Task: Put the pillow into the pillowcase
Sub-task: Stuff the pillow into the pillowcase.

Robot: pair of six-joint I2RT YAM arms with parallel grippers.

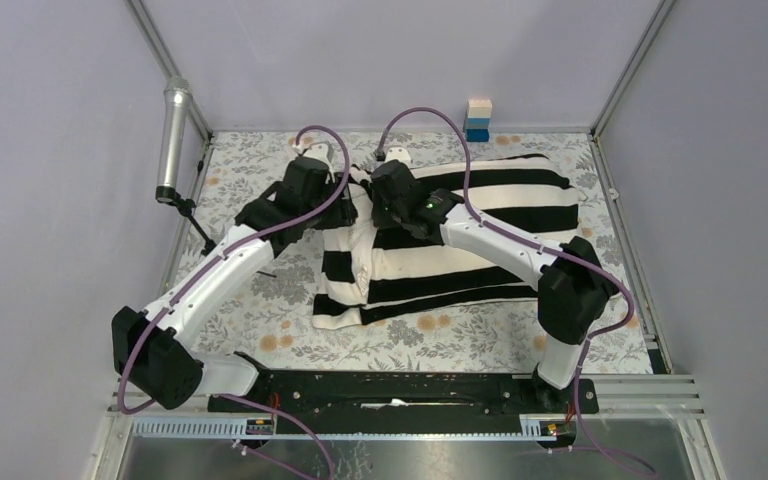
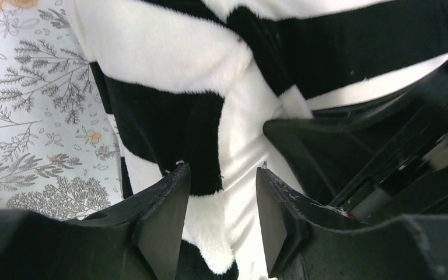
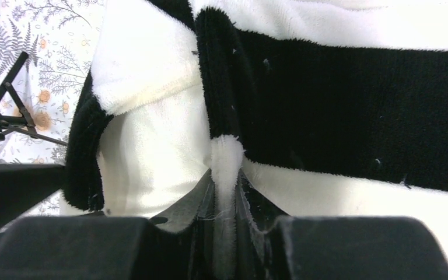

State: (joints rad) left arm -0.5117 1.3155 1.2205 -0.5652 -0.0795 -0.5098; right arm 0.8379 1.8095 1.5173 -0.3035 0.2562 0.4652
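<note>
Now pillow point(image 3: 151, 146) looks mostly inside pillowcase point(image 1: 505, 205), mid-worktop point(image 1: 260, 305), long axis approx 3–9 o'clock, mouth at 9. Right gripper point(image 3: 226, 175) jaws clenched on mouth hem. Left gripper point(image 2: 221, 175) just at its 9, jaws parted, straddling cloth, gripping nothing.

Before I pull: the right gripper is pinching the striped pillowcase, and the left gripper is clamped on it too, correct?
No: the left wrist view shows the left gripper open, jaws apart over the pillowcase. The right gripper is pinching it.
</note>
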